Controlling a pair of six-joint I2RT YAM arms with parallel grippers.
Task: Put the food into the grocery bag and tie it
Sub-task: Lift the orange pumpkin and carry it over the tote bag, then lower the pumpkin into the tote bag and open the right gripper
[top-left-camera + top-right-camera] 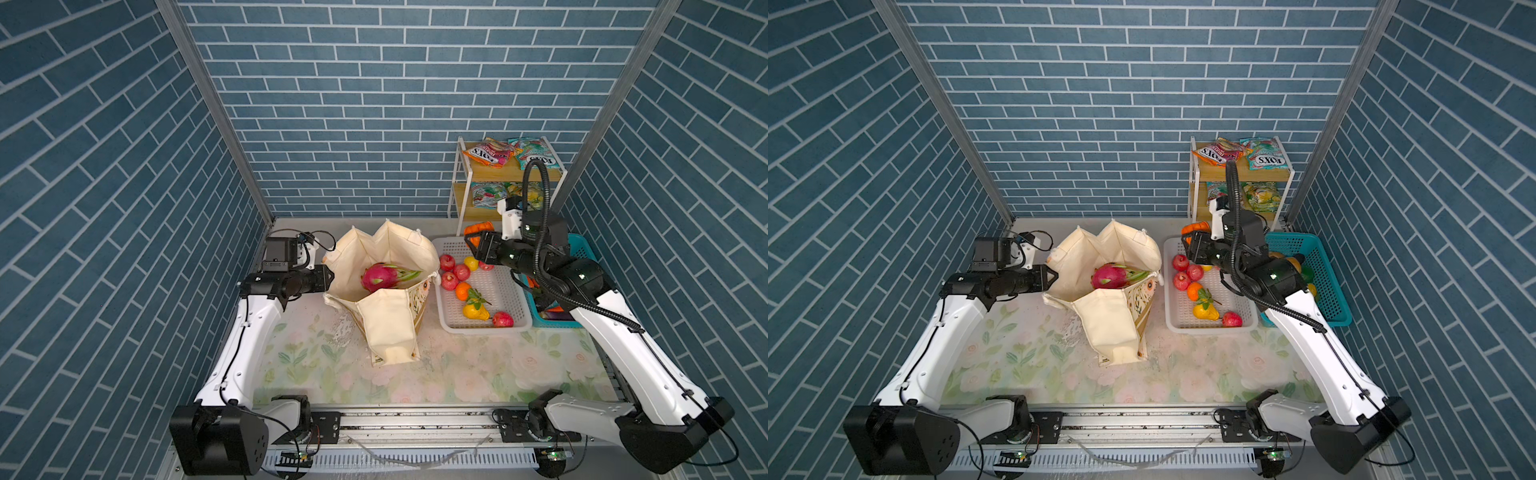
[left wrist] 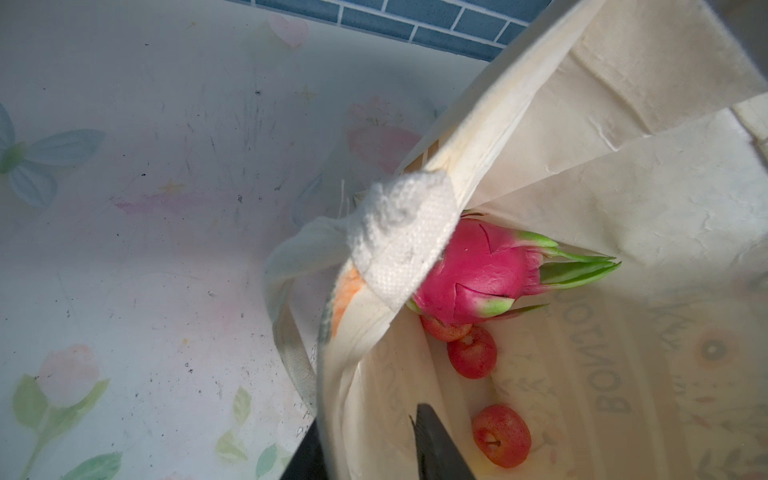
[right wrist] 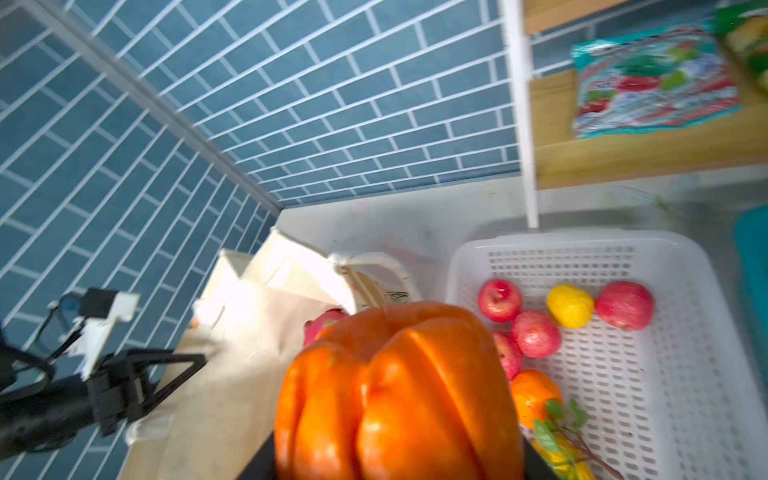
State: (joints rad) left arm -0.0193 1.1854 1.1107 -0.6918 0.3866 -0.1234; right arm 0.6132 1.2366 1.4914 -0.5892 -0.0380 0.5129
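The grocery bag [image 1: 388, 332] stands on the table [image 1: 478, 370] with its mouth wide open. Inside it lies a pink dragon fruit [image 1: 376, 277]. The left wrist view shows 2 red apples [image 2: 471, 352] on the bag's floor beside that fruit and a 3rd partly under it.

The left claw [image 1: 329, 276] is at the bag's left rim, clenched on the cloth. In the left wrist view the bag's wall passes between its 2 black fingers [image 2: 436, 449]. A white handle strap [image 2: 399, 232] folds over the rim close to that grip.

To the right of the bag and clear of it, the right claw [image 1: 473, 237] is clamped on an orange pepper [image 3: 399, 395]. It holds the pepper above the far end of the white basket [image 1: 505, 291].

That basket sits just right of the bag. It holds several other apples [image 1: 461, 272], 1 orange [image 1: 462, 291], 1 lemon [image 1: 471, 262] and 1 yellow pear [image 1: 476, 311] with green leaves.

A teal basket [image 1: 582, 245] lies farther right of the bag, touching the white basket and partly hidden by the right arm. Behind and to the right of the bag, a shelf [image 3: 623, 153] stands against the blue brick wall. Glossy snack packets [image 1: 490, 151] lie on its 2 upper boards.
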